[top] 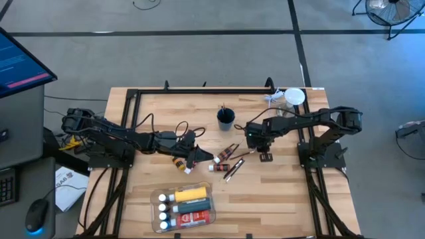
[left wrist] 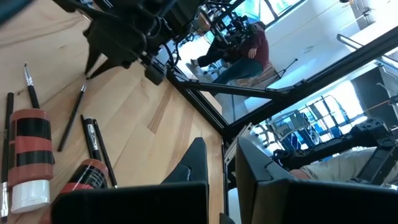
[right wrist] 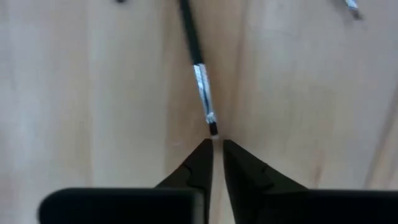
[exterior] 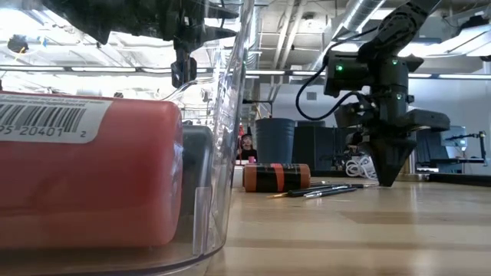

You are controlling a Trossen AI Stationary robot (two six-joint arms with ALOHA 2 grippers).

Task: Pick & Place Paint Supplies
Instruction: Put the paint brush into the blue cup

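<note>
Right under the tip of the R pincer lies the bristle end of a brush. It's flat on the table, ferrule next, dark handle running straight away from the pincer, slightly slanted. So the long axis is roughly in line with the pincer's reach, not across it. The pincer stands near vertical, tip at or just off the wood. It's nearly shut, and nothing is gripped.

R arm is clearly the nearer one. L pincer is clenched, well off toward its own side, past the tubes, w/ a small tube beside it.

My read: a grab at the bristle tip would be poor. Better to shift fwd along the handle; the jaws already close across the axis.

Room: bare wood on both sides of the brush, a second brush well apart. The cup, prob. the drop spot, is off toward the far edge, no obstacle. The tray sits toward the near edge, beyond the tubes. Path looks open if lifted over the cup's rim.
</note>
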